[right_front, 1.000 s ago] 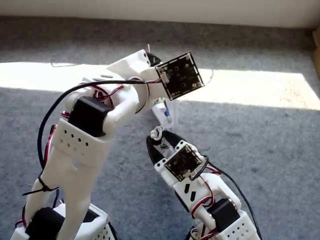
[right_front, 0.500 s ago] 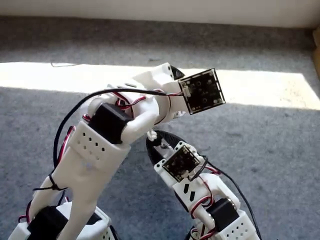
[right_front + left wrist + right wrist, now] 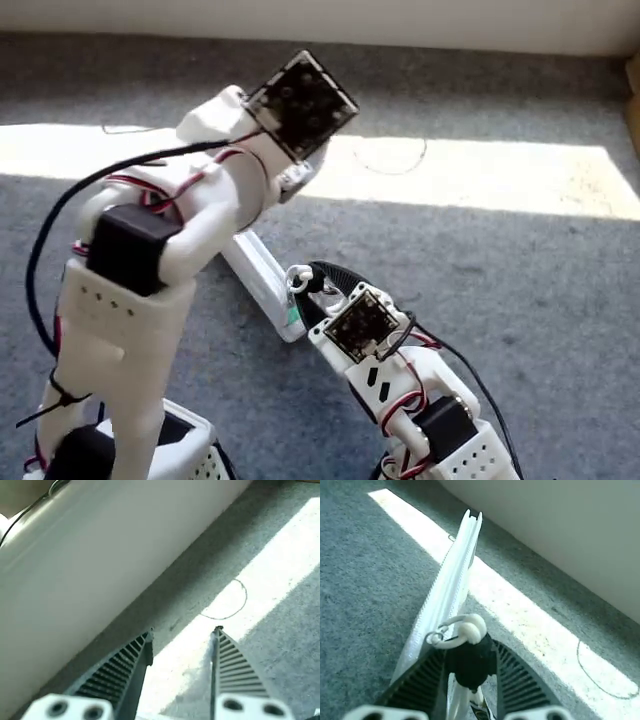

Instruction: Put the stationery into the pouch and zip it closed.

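left arm had swung up and back versus 0.5 s ago, when it reached out over the middle. its wrist camera now sat higher and further left, which uncovered the white pouch on the grey worktop. left claw was open with nothing between its fingers, pointed at the sunlit strip and the pale wall. right arm hadn't moved. right claw stayed clamped on the black zip pull, white cord knot just above it. the pouch ran from the right claw to under the left arm.
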`<state>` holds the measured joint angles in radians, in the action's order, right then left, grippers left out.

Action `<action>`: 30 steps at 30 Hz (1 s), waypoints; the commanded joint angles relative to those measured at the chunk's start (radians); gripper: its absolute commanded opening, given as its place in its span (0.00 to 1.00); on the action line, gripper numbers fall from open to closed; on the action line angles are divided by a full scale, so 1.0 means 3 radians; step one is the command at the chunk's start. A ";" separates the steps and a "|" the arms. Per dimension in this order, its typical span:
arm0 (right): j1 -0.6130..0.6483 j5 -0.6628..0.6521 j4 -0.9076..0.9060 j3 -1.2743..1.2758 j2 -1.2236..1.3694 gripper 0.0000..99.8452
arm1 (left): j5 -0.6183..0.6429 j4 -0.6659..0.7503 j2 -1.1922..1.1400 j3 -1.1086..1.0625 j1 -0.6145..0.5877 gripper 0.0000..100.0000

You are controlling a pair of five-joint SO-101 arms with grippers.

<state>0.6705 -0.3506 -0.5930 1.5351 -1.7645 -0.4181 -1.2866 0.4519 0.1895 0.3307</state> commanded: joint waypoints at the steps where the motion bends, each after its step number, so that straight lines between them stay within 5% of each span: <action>1: -0.0013 -0.0005 0.0003 -0.0043 -0.0054 0.00 | 0.0107 -0.0399 0.0187 0.0274 -0.0596 0.19; 7: -0.0018 -0.0005 -0.0003 -0.0054 -0.0054 0.00 | 0.0082 -0.0900 0.0391 0.0238 -0.1077 0.20; 13: -0.0023 -0.0010 -0.0018 -0.0054 -0.0043 0.00 | -0.0363 -0.1427 0.0355 0.0212 -0.1123 0.19; 30: -0.0084 -0.0317 -0.0494 -0.0933 0.0079 0.00 | -0.0097 -0.1453 0.0335 -0.0570 -0.1286 0.19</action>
<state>0.6521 -0.4089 -0.7587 1.3464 -1.7645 -0.4626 -1.7131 0.5470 0.0222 -0.0483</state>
